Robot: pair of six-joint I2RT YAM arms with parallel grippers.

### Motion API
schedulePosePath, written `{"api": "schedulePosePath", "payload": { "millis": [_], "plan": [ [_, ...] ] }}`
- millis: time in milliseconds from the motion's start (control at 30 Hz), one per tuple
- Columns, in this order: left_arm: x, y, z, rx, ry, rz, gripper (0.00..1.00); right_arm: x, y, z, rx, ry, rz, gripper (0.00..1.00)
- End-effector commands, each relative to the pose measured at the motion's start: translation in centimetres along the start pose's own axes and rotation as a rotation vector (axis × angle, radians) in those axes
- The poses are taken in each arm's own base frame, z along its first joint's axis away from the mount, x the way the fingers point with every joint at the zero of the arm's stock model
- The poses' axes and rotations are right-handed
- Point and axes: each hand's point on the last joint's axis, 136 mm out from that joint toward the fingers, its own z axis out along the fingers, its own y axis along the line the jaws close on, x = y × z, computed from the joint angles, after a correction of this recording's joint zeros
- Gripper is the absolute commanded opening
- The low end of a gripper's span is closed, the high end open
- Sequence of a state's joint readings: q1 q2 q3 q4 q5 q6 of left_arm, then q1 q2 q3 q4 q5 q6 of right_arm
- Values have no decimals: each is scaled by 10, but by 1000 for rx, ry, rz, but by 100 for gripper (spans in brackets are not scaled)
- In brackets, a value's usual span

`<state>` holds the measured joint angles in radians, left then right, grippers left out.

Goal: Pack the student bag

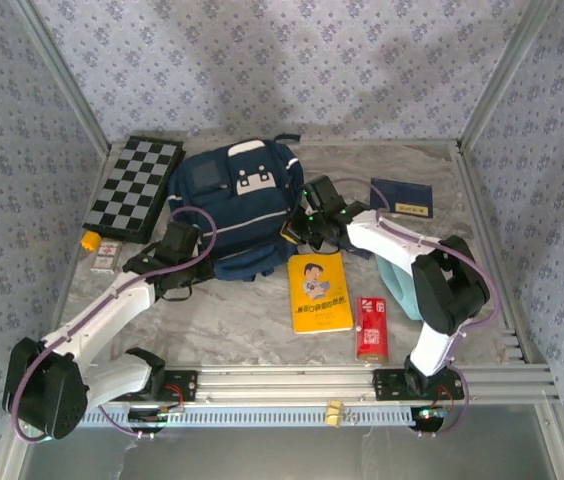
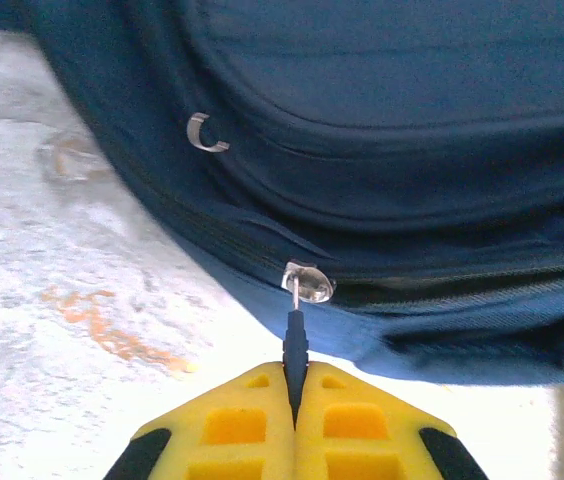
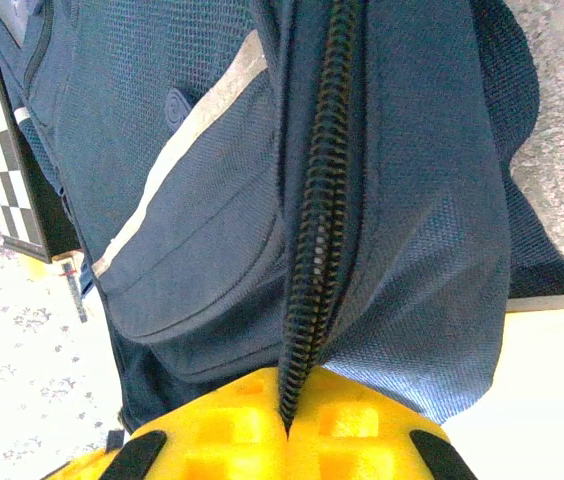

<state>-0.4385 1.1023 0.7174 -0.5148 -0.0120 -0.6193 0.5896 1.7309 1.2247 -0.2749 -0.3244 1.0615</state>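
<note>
Student bag (image 1: 232, 200): left tool (image 2: 295, 385) pinches its zipper pull (image 2: 295, 345), right tool (image 3: 287, 420) pinches its zipper seam (image 3: 317, 230).

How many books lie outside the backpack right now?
2. A yellow book beside the backpack's near end, on its right; a navy booklet at the far right. More may hide under the backpack.

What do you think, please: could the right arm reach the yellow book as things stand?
Probably, but not at once: the right hand is shut on the student bag at its zipper; the yellow book lies uncovered nearby.
</note>
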Motion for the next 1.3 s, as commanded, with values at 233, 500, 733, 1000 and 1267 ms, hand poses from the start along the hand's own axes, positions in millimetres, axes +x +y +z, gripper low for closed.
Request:
{"api": "schedulePosePath", "payload": {
  "millis": [233,500,733,1000,1267],
  "plan": [
    [-26,69,12,-197,-70,-167,0,-9,6,-26,-58,-53,-38,0],
    [-54,110,16,-302,-134,-258,0,-7,-2,-24,-57,-42,-41,0],
    [-77,127,23,-323,-141,-290,0,-9,-5,-24,-60,-26,-37,0],
    [-100,146,24,-312,-189,-346,0,-10,-6,-29,-73,-33,-49,0],
    [-118,132,33,-248,-168,-334,0,0,8,-5,-87,15,-82,0]
  ]
}}
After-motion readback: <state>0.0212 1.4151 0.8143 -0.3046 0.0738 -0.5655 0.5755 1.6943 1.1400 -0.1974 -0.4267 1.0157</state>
